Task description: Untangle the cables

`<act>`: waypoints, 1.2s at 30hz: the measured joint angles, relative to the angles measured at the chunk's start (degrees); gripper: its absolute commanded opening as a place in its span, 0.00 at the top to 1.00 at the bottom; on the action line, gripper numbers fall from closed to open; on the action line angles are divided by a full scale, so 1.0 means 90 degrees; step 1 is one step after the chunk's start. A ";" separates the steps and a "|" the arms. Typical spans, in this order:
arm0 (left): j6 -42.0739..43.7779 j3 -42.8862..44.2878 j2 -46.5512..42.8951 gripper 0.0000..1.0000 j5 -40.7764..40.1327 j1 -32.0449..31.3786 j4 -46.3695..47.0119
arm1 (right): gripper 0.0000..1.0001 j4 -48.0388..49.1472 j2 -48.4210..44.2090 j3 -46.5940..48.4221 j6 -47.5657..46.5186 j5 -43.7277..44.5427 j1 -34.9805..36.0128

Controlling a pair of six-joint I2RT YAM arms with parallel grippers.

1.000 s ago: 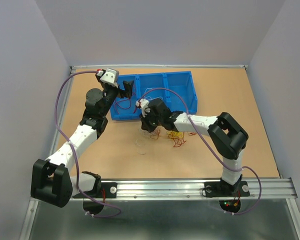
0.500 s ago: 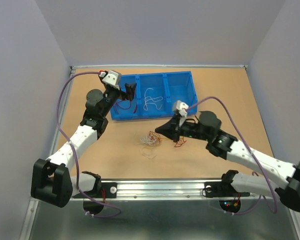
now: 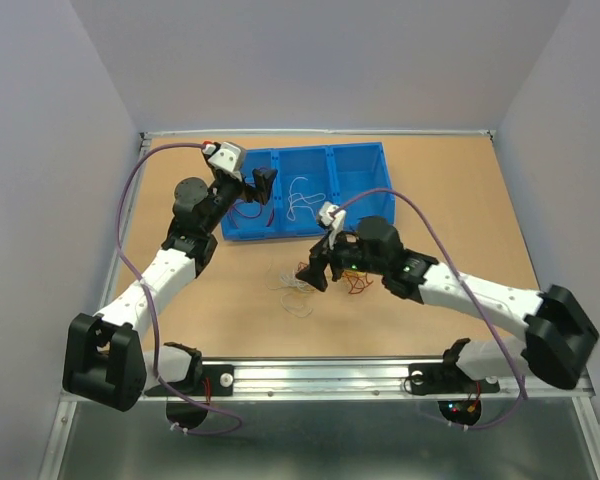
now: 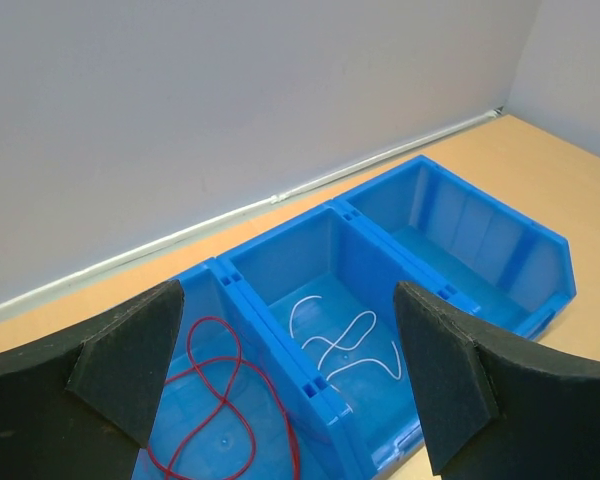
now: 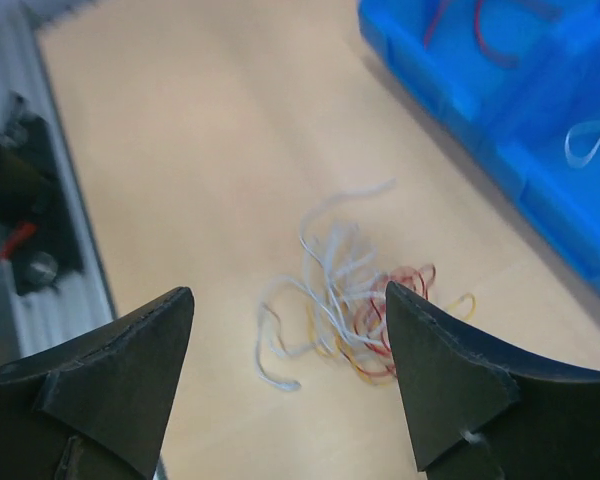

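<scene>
The right gripper (image 5: 288, 300) hangs jaws apart over the tangled cables (image 5: 345, 295) on the table (image 5: 180, 120), the left gripper (image 4: 288, 300) likewise spread above the blue bin (image 4: 460, 215).

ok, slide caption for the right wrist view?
Open right tool over tangled white, red and yellow cables, blue bin beyond.

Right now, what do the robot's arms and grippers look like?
The left arm and right arm are white links with bulky black joints, each carrying a looping purple cable. The left gripper and right gripper have black wedge-shaped fingers.
</scene>
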 measured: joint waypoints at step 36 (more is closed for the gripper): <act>-0.0338 -0.0002 -0.0002 0.02 -0.0517 0.0148 0.0226 | 0.99 -0.2482 0.4027 0.2752 -0.0605 0.1780 0.0736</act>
